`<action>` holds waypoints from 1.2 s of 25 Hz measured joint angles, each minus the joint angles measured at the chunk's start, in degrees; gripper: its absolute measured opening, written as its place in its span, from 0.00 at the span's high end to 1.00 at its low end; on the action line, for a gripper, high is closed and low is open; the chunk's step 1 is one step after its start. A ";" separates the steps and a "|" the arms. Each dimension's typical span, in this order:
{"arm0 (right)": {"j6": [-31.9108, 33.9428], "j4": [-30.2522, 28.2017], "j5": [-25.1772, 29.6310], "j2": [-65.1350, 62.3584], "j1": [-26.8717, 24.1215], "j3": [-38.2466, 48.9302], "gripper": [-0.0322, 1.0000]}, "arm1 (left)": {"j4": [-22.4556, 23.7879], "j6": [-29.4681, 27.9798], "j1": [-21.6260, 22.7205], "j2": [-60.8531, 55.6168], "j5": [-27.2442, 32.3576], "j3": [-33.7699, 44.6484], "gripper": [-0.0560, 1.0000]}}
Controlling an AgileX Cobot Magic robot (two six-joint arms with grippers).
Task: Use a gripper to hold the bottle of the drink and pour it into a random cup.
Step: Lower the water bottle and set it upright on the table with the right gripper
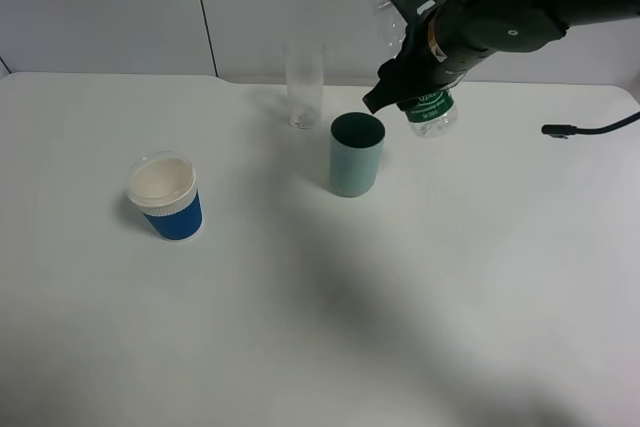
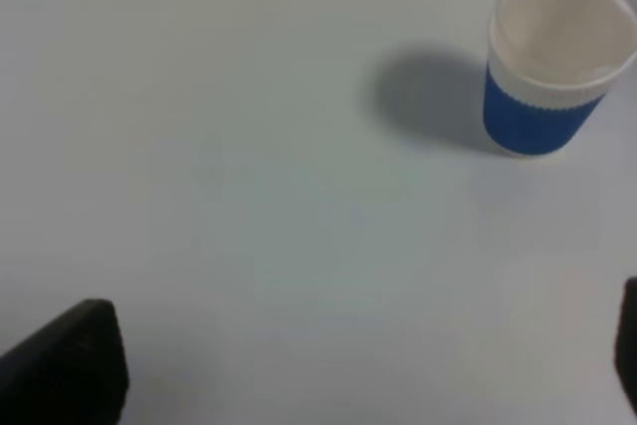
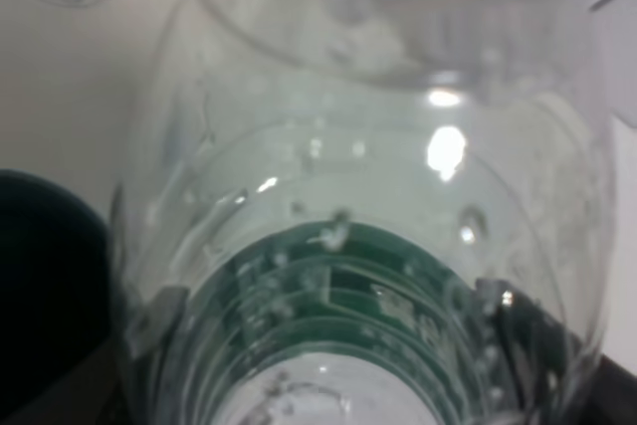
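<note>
Because the right arm's black bulk covers most of it, the bottle of the drink (image 1: 431, 112) shows in the high view only as a dark green label with white print, a clear rounded end below and some clear plastic above. The right gripper (image 1: 418, 75) is clamped around the bottle and holds it in the air, clear of the white table (image 1: 420, 297). It hangs just beside the teal cup (image 1: 357, 155), on the side away from the blue cup, and is not touching the teal one. The bottle's neck is hidden and its lean is hard to judge. The teal cup stands upright, and its inside is too dark to tell whether it holds anything. A tall clear glass (image 1: 305, 85) stands near it, towards the wall. A blue cup (image 1: 165, 197) with a white rim stands well apart on the left. A black cable (image 1: 590, 129) lies at the table's right edge. The right wrist view is filled by blurred clear plastic with droplets and green label, with a dark sliver of the teal cup at one edge. The left gripper (image 2: 348, 370) appears only as 2 dark fingertips (image 2: 70, 365) cut off at the frame's corners, spread wide with nothing between them, near the blue cup.
</note>
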 joint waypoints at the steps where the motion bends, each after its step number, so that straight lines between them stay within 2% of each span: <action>1: -2.26 2.09 -0.79 0.00 -0.47 0.00 0.42 | 0.00 0.00 0.00 0.00 0.00 0.00 0.01; 10: -26.49 22.00 -5.52 0.00 -4.32 0.00 0.42 | 0.00 0.00 0.00 0.00 0.00 0.00 0.01; 19: -54.24 47.06 -8.56 -0.13 -7.88 0.00 0.42 | 0.00 0.00 0.00 0.00 0.00 0.00 0.01; 22: -62.36 53.73 -9.92 -0.56 -8.32 0.00 0.42 | 0.00 0.00 0.00 0.00 0.00 0.00 0.01; 26: -71.88 59.46 -10.69 -1.15 -8.32 0.00 0.42 | 0.00 0.00 0.00 0.00 0.00 0.00 0.01; 30: -77.44 63.36 -10.84 -1.55 -8.38 0.00 0.42 | 0.00 0.00 0.00 0.00 0.00 0.00 0.01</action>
